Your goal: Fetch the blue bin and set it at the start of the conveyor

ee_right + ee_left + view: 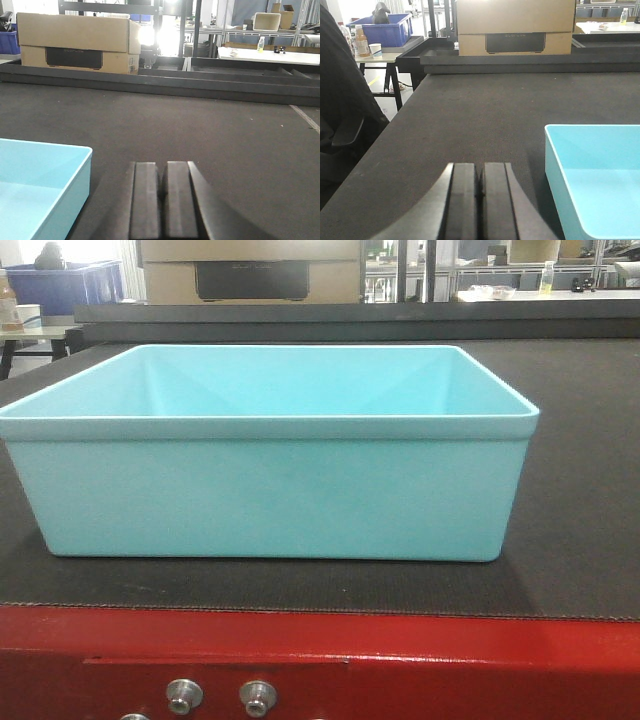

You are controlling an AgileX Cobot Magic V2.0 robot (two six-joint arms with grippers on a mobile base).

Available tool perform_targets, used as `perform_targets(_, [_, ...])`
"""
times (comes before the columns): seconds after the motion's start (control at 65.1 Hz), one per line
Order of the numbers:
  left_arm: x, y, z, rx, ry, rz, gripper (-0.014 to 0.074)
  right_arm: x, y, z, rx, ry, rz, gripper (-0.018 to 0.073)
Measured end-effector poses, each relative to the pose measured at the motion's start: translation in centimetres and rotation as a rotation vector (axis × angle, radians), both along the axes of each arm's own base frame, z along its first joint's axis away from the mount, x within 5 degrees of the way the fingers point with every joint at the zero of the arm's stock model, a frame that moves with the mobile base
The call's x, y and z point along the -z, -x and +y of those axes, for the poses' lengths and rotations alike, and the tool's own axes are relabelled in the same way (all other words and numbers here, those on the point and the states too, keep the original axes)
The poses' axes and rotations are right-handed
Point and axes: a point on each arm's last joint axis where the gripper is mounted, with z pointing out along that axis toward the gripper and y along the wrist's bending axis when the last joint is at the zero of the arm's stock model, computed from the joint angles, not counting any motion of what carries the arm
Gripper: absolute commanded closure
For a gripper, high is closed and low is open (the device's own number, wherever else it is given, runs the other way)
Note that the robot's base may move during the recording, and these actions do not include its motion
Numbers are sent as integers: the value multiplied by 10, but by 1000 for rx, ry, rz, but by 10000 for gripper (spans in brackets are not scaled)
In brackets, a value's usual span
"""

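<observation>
The pale aqua blue bin [270,455] rests upright and empty on the dark grey belt of the conveyor start [580,490], just behind the red frame [420,660] with two silver bolts. In the left wrist view the bin [595,175] lies to the right of my left gripper [480,167], which is shut on nothing and apart from the bin. In the right wrist view the bin [40,185] lies to the left of my right gripper [162,167], also shut and holding nothing. Neither gripper shows in the front view.
A cardboard box [515,27] stands beyond the belt's far rail. A royal-blue bin [382,30] and bottles sit on a side table at far left. A black chair [340,120] stands left of the belt. Tables with bottles stand at the back right [260,45].
</observation>
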Motion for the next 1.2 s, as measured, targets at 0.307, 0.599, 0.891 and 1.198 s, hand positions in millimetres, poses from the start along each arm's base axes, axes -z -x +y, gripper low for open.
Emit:
perform_targets(0.307, [0,0,0,0,0,0,707,0,0,0,0,0,0,721])
perform_targets(0.599, [19,6,-2,20,19,-70,707,0,0,0,0,0,0,721])
perform_targets(0.891, [98,8,-4,37,64,-77,707,0,0,0,0,2,-2,721])
perform_targets(1.198, [121,3,-4,38,88,-69,707,0,0,0,0,2,-1,721])
